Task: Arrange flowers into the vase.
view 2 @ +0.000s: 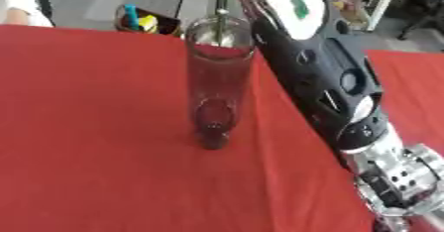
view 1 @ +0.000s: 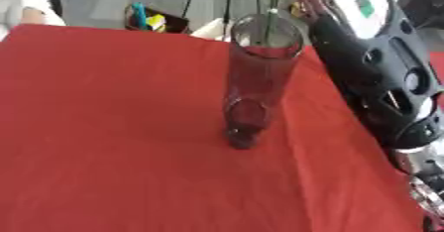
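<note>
While upright on red cloth, clear vase, green stem above, right arm beside.

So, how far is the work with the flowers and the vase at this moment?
Done: the clear vase stands upright on the red tablecloth. In hand: a green stem comes down from above to the vase's mouth, beside the right arm; the hand itself is out of view, and I cannot tell if the stem is inside yet. Left: seating this stem; no other flowers show.

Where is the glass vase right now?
The vase stands upright near the middle of the red tablecloth, just left of the robot's right arm.
</note>
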